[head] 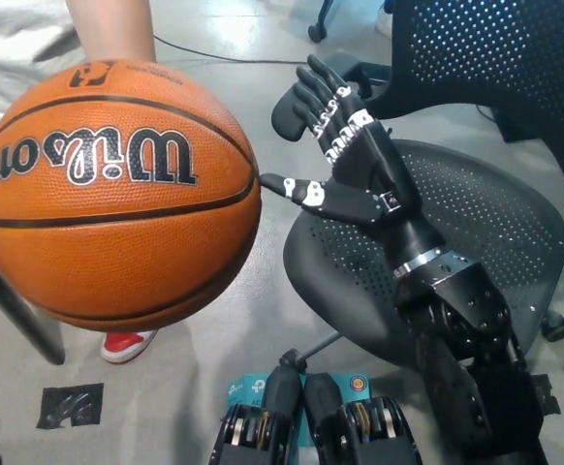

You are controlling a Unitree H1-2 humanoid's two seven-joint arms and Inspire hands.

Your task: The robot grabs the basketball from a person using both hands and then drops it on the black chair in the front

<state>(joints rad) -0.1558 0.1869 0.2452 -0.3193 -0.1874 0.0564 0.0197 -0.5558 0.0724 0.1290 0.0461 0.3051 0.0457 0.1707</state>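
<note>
Basketball (117, 194) (upside-down "Wilson" lettering), open right hand (345, 160) just beside

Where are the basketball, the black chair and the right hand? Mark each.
basketball (117, 194): head view, middle of its orange face.
black chair (495, 208): head view, bare perforated seat.
right hand (350, 160): head view, back of the palm.

The black right hand (350, 165), fingers (323, 92) spread, reaches beside the person-held basketball (117, 194) above the black chair (495, 223).

The black right hand (345, 160) is raised with fingers (323, 97) spread apart, holding nothing, forearm angling up from the lower right.
</note>
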